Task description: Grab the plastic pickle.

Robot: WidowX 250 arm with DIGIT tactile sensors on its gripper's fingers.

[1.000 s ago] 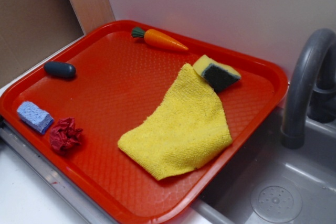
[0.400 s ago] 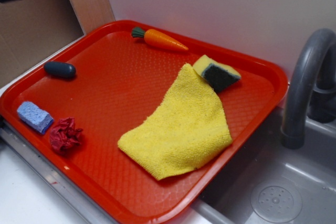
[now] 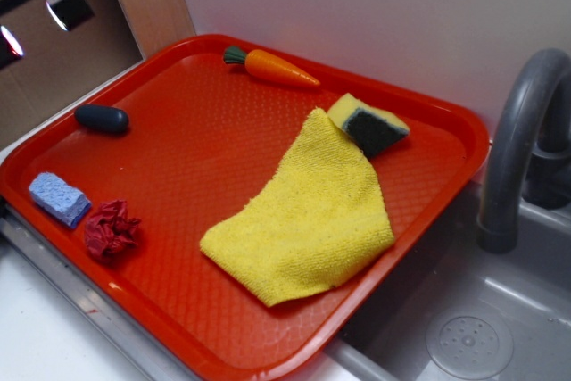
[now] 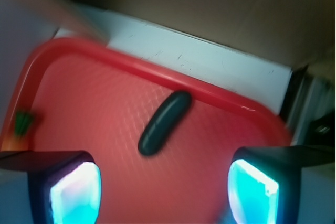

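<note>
The plastic pickle lies on the red tray near its left rim, touching nothing. The hand hangs above it, fingers spread wide. A carrot rests at the tray's far edge.

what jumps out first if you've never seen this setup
The big red tray fills the exterior view, with a bright yellow cloth spread right of centre and an orange carrot at its far edge. The dark plastic pickle lies alone near the left rim. In the wrist view that pickle sits ahead of the open tool, whose pads glow cyan.
</note>
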